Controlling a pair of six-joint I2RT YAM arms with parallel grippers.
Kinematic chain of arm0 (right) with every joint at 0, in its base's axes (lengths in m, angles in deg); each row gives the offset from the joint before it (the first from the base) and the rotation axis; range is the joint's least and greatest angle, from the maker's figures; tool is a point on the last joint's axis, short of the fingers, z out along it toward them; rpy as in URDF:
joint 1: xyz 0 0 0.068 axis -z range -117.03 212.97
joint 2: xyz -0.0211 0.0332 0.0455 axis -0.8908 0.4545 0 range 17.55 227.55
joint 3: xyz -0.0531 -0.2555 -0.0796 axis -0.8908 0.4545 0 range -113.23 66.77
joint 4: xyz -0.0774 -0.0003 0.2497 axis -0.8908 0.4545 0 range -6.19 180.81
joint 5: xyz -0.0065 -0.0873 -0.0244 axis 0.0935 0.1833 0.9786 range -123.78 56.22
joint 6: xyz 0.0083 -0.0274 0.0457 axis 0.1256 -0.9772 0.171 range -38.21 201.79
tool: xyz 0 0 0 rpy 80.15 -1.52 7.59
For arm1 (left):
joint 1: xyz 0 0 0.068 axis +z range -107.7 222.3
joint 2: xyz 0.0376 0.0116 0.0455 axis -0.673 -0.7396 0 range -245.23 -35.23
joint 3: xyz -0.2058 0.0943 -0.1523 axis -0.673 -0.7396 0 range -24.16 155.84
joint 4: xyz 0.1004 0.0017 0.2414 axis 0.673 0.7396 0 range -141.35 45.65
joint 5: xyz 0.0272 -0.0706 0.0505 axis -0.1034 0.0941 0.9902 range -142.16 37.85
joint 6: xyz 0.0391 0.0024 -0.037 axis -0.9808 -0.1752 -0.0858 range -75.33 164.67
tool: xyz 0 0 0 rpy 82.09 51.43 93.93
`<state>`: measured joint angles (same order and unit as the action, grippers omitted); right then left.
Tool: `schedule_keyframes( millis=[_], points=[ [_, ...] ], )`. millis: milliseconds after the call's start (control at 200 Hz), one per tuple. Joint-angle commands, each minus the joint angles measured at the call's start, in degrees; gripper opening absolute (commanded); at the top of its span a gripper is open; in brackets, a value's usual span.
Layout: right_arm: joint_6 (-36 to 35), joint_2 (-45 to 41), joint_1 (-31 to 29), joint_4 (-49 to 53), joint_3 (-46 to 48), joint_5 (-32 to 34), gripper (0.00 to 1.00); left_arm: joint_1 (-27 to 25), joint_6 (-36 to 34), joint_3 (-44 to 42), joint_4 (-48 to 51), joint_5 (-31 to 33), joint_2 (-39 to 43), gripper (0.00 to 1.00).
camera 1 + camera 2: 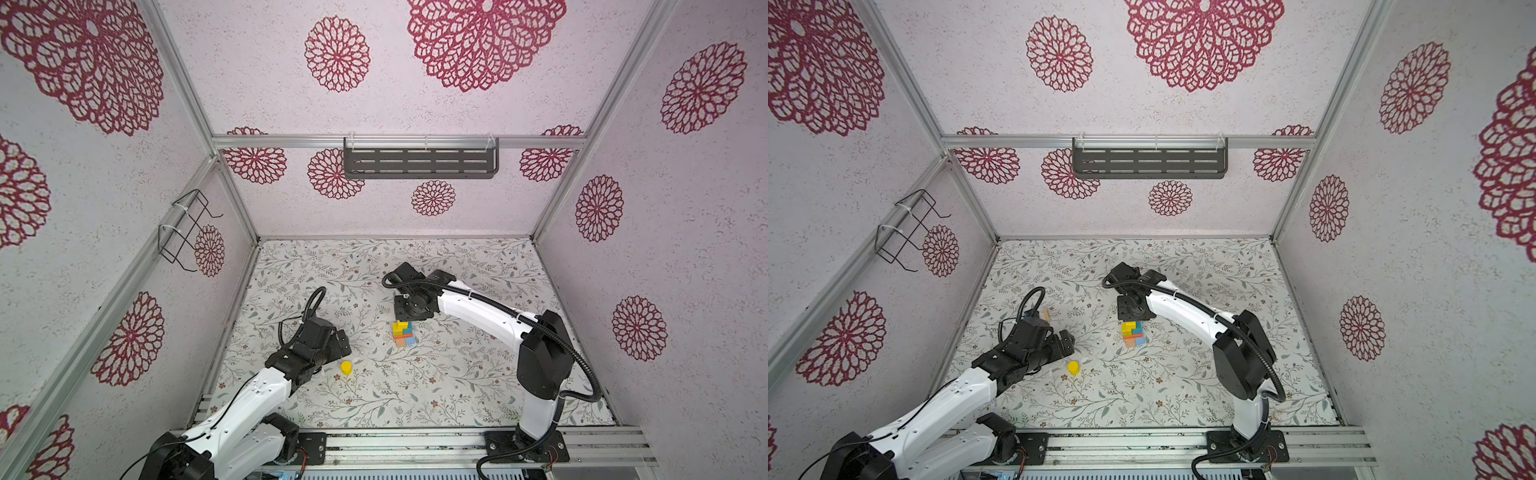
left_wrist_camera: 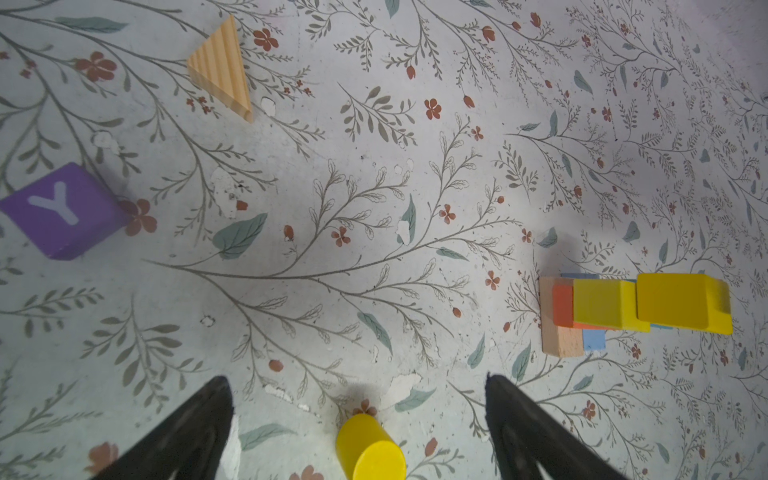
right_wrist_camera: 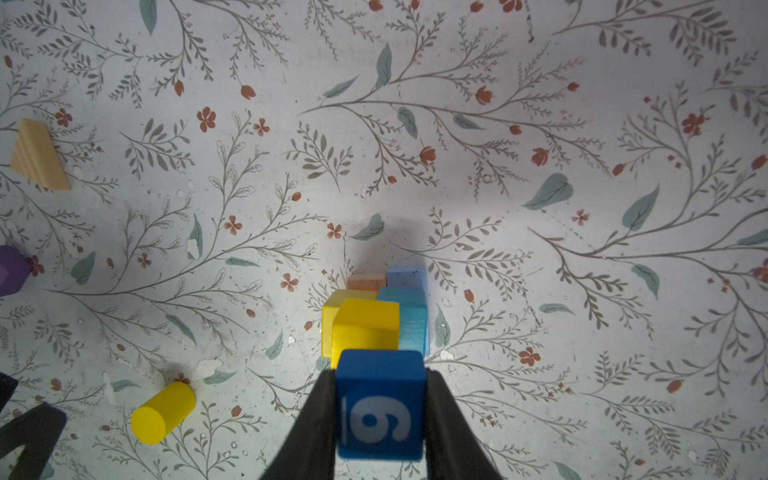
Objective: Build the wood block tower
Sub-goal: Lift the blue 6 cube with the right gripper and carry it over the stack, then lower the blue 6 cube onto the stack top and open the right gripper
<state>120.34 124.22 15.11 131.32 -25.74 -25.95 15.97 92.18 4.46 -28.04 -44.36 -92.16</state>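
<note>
R gripper (image 3: pixel 381 376) clamps blue cube (image 3: pixel 380 411) by flat sides, lower centre, seemingly just above tower (image 3: pixel 368 324). Light, stiff, prob. slick. L gripper (image 2: pixel 357 379) jaws wide, empty.

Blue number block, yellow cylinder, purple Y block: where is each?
Blue number block (image 3: pixel 381 411): right wrist view, printed face.
Yellow cylinder (image 3: pixel 171 404): right wrist view, curved side.
Purple Y block (image 2: pixel 57 203): left wrist view, white letter.

This is a robot lab booth. Two white robot arms (image 1: pixel 253 395) (image 1: pixel 482 309) are bolted to a metal rail (image 1: pixel 415 446) at the front. Metal bars (image 1: pixel 291 142) hold up walls (image 1: pixel 386 108) with red flower shapes around a leafy table (image 1: pixel 457 399).
</note>
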Motion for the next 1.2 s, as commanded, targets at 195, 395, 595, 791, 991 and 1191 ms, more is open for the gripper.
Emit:
schedule_keyframes(
  millis=[195,395,595,791,991,1191],
  points=[
    [-0.8,1.3,-0.9,2.6,-3.1,-0.2,0.32,1.2,-1.2,-0.8,-2.1,-1.0,-1.0,0.97],
    [-0.5,1.7,-1.4,2.8,-3.5,-0.2,0.32,1.8,-1.5,-1.2,-2.7,-1.8,-1.3,0.97],
    [-0.3,2.7,-1.8,3.3,-4.3,-0.1,0.32,2.1,-1.5,-1.7,-3.0,-2.2,-1.0,0.97],
    [-0.4,3.5,-1.9,3.8,-5.0,0.4,0.32,2.5,-1.6,-2.0,-3.0,-2.5,-0.6,0.97],
    [-0.3,3.2,-1.8,4.2,-4.9,1.7,0.32,2.7,-1.6,-2.0,-3.2,-2.9,-0.7,0.97],
    [-0.3,2.9,-1.8,4.4,-5.1,2.3,0.33,2.8,-1.6,-2.0,-3.5,-3.1,-1.1,0.97]
  ],
)
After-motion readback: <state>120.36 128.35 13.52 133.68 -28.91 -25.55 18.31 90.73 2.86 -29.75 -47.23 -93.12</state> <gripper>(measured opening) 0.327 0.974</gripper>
